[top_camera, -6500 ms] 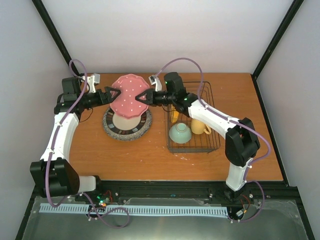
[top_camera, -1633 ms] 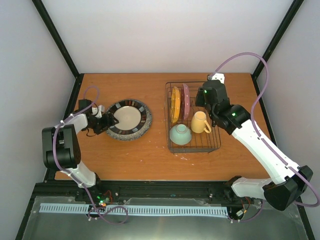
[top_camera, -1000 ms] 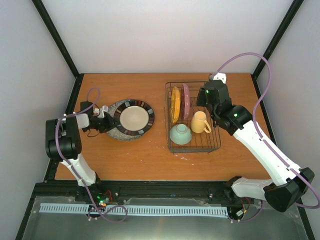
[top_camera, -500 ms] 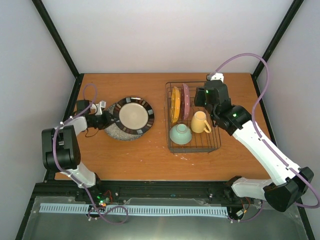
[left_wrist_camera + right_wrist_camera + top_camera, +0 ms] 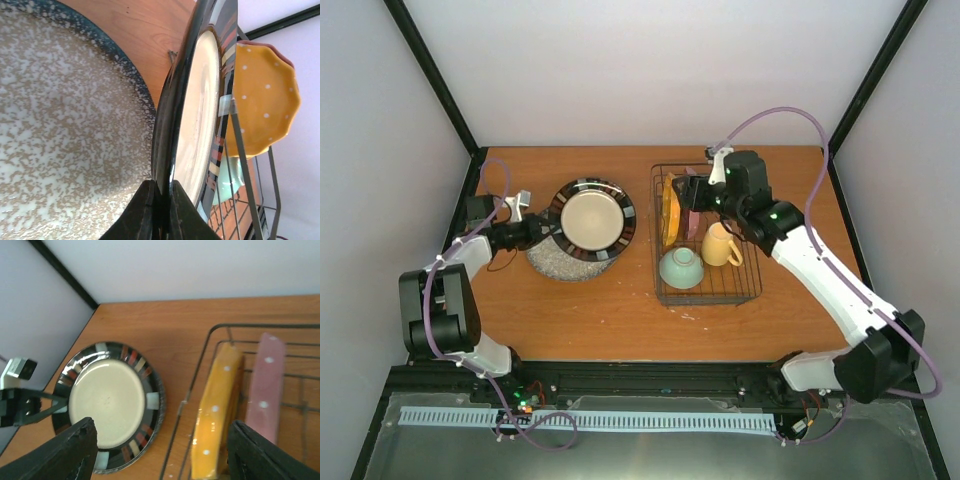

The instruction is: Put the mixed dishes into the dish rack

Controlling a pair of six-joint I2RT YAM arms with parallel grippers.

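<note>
My left gripper [image 5: 546, 232] is shut on the left rim of the dark-rimmed, cream-centred plate [image 5: 592, 219], holding it tilted above the grey speckled plate [image 5: 552, 263] on the table. In the left wrist view the fingers [image 5: 145, 210] pinch the plate's black rim [image 5: 172, 125] edge-on. The black wire dish rack [image 5: 756, 285] holds an orange dotted plate [image 5: 669, 212] and a pink dotted plate [image 5: 262, 385] on edge, a yellow mug [image 5: 720, 246] and a pale green bowl [image 5: 680, 267]. My right gripper [image 5: 692, 190] hangs open over the rack's back left part, holding nothing.
The right wrist view looks past the rack's left rim [image 5: 200, 365] to the lifted plate [image 5: 107, 402] and the left gripper [image 5: 30, 405]. Black frame posts [image 5: 430, 75] and white walls close in the wooden table [image 5: 600, 310].
The left gripper has lifted the dark-rimmed plate off the grey plate, up and to the right. The right gripper has swung left over the rack and opened wider.
</note>
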